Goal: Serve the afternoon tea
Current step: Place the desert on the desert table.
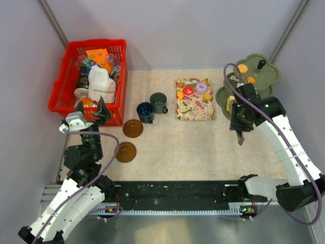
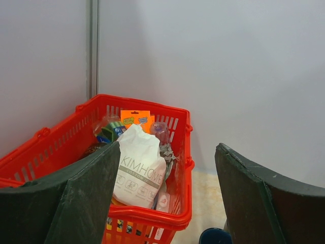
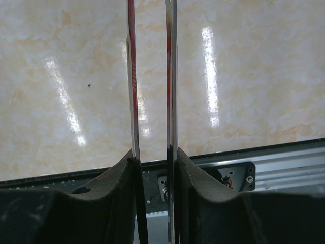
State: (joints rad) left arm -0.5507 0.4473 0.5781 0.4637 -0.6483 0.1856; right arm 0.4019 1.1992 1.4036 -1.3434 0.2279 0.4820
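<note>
1. At the upper left of the top view stands the red basket (image 1: 63, 96) of clutter. The left tool (image 1: 100, 110) hangs by the basket's lower right corner with its jaws wide apart and nothing between them. It has no part in the present step.
2. Left of centre, the two brown saucers (image 1: 133, 128) lie bare on the bench (image 1: 172, 147). The navy mug (image 1: 145, 112) and the dark-green mug (image 1: 159, 102) stand just beside each other, above and to the right of the saucers. Neither mug is on a saucer.
3. At top centre, the floral mat (image 1: 195, 113) carries several pastries (image 1: 188, 90).
4. Right of centre, the right tool (image 1: 239, 129) is clamped on the thin metal tongs (image 3: 132, 76), both blades pinched between its pads. It hovers over bare bench, lower right of the mat and below the stand. The blade tips run out of the wrist view, so whether they carry anything cannot be told.
5. At the upper right, the olive-green three-tier stand (image 1: 271, 76) already holds a few pieces.
6. The step in hand appears to be moving pastries from mat to stand with the tongs. The next move probably calls for carrying the tongs up and right to the stand, then letting the blades spread to release any piece they hold. The mugs have yet to be set on the saucers.
</note>
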